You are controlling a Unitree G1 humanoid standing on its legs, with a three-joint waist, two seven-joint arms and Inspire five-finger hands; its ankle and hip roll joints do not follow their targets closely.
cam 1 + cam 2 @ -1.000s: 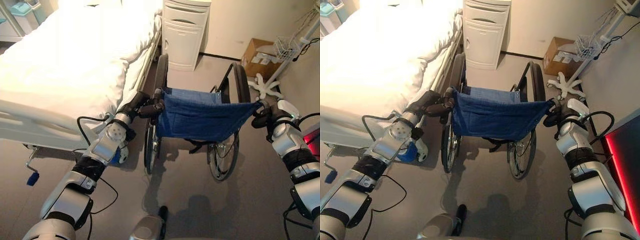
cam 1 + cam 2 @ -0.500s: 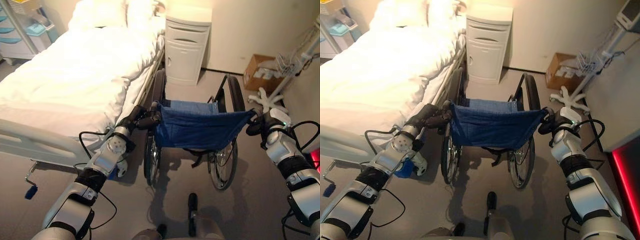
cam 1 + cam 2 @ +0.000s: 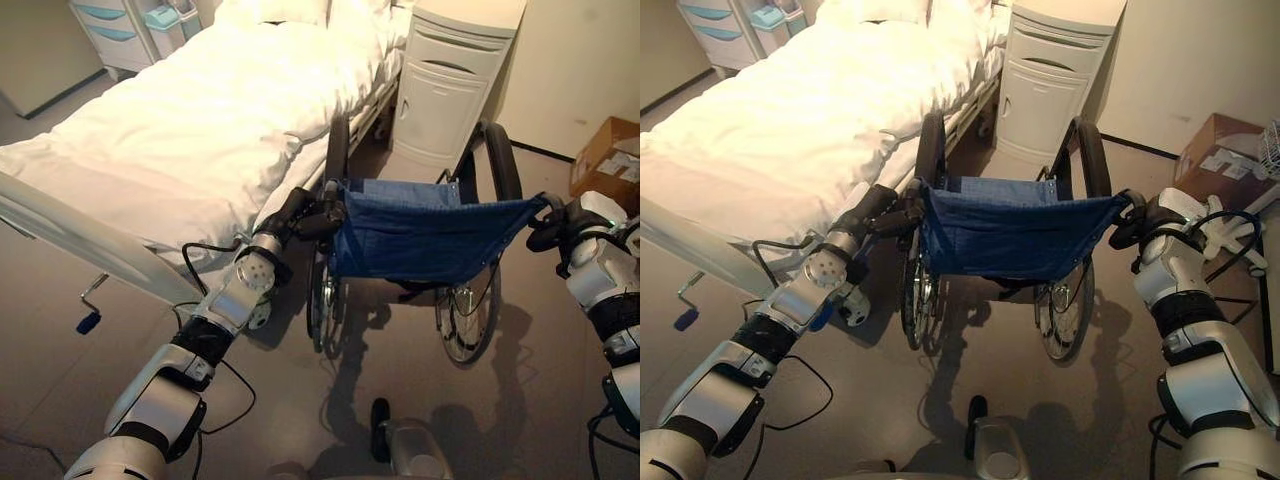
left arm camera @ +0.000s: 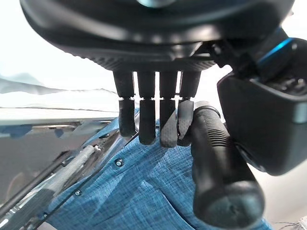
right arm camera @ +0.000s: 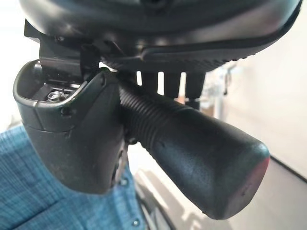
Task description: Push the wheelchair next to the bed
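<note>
Left eye view: the wheelchair [image 3: 420,240] stands at centre frame, its blue fabric backrest [image 3: 425,232] facing the camera, dark armrests and spoked wheels beyond. The bed [image 3: 200,130] fills the upper left; its near side lies just beside the chair's left wheel. A white cabinet [image 3: 455,80] stands at upper centre, a cardboard box [image 3: 610,155] is cut off at the right edge, and bare grey floor [image 3: 90,400] spreads across the lower frame.

Right eye view: the left hand [image 3: 885,215] and the right hand [image 3: 1140,222] sit at the backrest's two upper corners; the chair's footrests are hidden behind the fabric.

Left wrist view: fingers [image 4: 148,120] curl over the ribbed black left push handle [image 4: 218,167].

Right wrist view: the thumb [image 5: 76,139] and fingers wrap the right push handle [image 5: 192,153].
</note>
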